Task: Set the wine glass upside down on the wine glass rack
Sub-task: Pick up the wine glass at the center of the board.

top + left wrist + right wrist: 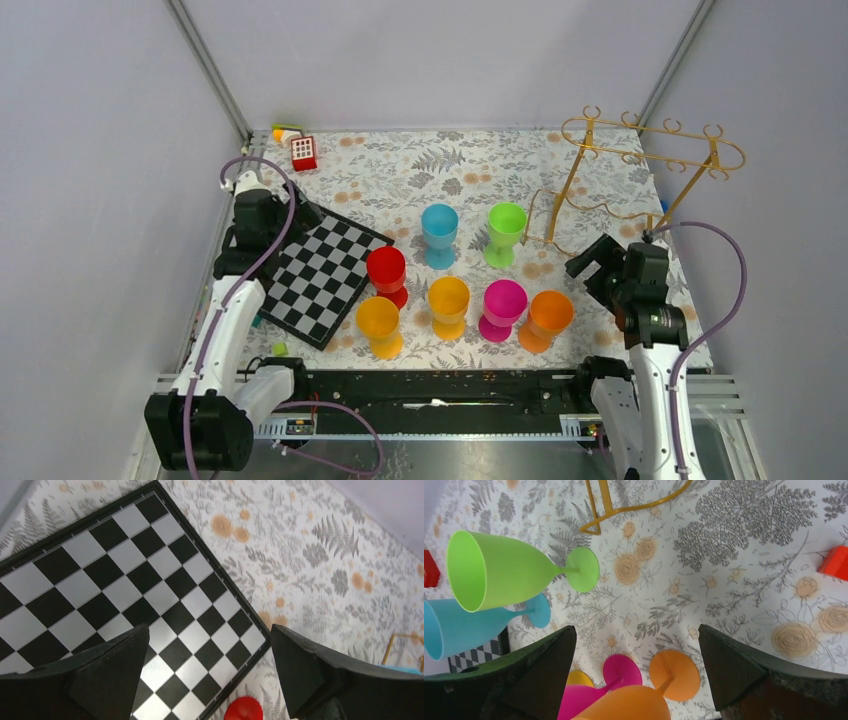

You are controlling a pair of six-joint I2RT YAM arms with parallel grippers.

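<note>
Seven glasses, top view: red glass (pixel 386 272), cyan glass (pixel 439 232), green glass (pixel 505 230), amber glass (pixel 378 322), yellow glass (pixel 448 300), magenta glass (pixel 503 306) and orange glass (pixel 547 318) stand rim-up in two rows to the left of the right gripper (pixel 598 262); none is inverted yet.
One wine glass rack (pixel 650 150): just beyond that gripper, nothing hanging on it.
One chessboard (pixel 125 580), left wrist view: under the left gripper (pixel 208 630), whose jaws gape wide and hold nothing.
Right wrist view: jaws fully spread and empty; the orange glass is right beneath, probably the easiest pick.

Gold metal wire rack (pixel 650 160); matt plastic glasses (pixel 505 232).
</note>
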